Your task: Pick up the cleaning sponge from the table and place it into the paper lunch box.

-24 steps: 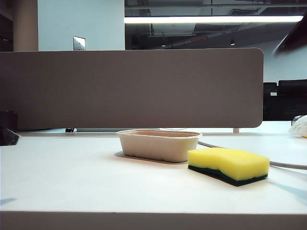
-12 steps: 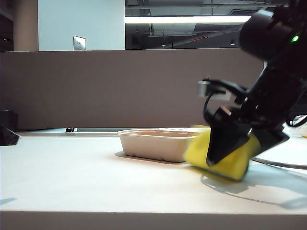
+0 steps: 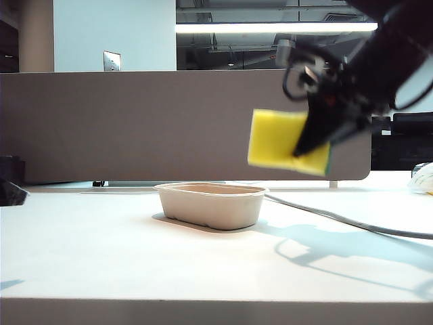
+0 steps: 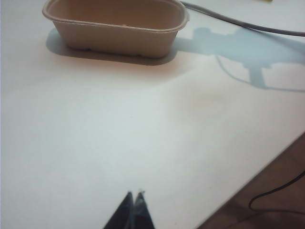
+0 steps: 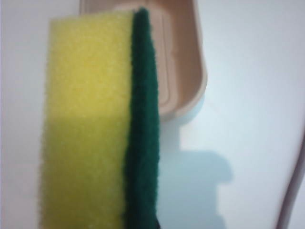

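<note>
1. Exterior view: the right arm is cut off by the top and right frame edges and is motion-blurred. The right gripper (image 3: 312, 139) is seen upper right of centre, clamped on the cleaning sponge (image 3: 281, 141); its far finger is hidden behind the foam. The sponge is held in the air, on edge, yellow face to the camera, with a thin green strip just visible at its right end. It hangs above and slightly right of the paper lunch box (image 3: 210, 204), clear of the rim. The beige box sits on the white table (image 3: 101, 257), with the partition panel (image 3: 149, 125) behind it and a grey cable (image 3: 338, 218) trailing right from behind the box. A whitish item (image 3: 424, 179) is cropped at the right edge and cannot be identified. Only the dark tip of the left gripper is seen here, at the left edge.

2. Left wrist view: only the dark tips of the left gripper (image 4: 133, 199) are seen at the bottom edge, pressed together with nothing between them, over bare table. The box (image 4: 116, 27) is at the top, partly cropped. The cable (image 4: 238, 23) and an arm shadow lie upper right.

3. Right wrist view: most of the frame is filled by the sponge (image 5: 90, 124), with yellow foam left and the dark green scouring layer right. The gripper fingers are hidden behind it. The box (image 5: 183, 67) is partly covered, upper centre.
</note>
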Controlling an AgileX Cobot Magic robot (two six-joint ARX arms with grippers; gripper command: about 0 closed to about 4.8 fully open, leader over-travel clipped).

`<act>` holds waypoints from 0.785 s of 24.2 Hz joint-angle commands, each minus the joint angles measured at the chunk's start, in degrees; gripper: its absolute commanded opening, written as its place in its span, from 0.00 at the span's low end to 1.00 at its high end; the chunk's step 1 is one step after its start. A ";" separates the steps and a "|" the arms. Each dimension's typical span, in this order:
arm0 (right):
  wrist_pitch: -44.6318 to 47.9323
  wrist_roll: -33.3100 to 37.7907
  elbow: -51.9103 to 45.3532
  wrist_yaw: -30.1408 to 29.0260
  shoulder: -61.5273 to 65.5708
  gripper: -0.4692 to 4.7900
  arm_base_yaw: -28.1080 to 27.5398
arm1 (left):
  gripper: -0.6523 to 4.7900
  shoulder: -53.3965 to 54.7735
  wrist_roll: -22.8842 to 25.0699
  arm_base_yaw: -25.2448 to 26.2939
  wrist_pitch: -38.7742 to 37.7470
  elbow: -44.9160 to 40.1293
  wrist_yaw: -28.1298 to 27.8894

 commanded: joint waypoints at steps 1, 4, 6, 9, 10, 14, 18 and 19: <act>0.76 1.42 5.31 -0.31 0.28 0.09 0.02 | 0.11 0.04 0.07 0.02 0.70 0.04 0.04; 3.89 1.44 12.66 -0.35 6.73 0.09 0.31 | 0.11 0.00 0.07 0.02 0.70 0.04 0.04; 2.62 1.97 19.41 -1.55 14.19 0.09 1.18 | 0.11 0.00 0.07 0.02 0.68 0.04 0.07; -0.72 2.01 27.63 -1.66 22.95 0.09 2.89 | 0.11 -0.02 0.07 0.02 0.70 0.04 0.07; -3.26 2.03 31.34 -1.84 26.49 0.13 3.78 | 0.11 -0.02 0.07 0.04 0.70 0.04 0.02; -6.95 2.03 36.11 -1.44 30.34 0.53 5.09 | 0.11 -0.07 0.07 0.04 0.68 0.04 0.07; -7.82 2.03 37.31 0.04 30.62 0.93 5.75 | 0.11 -0.07 0.07 0.07 0.70 0.04 0.04; -8.35 2.05 37.64 -0.15 30.60 0.98 5.73 | 0.11 -0.07 0.07 0.07 0.68 0.04 0.07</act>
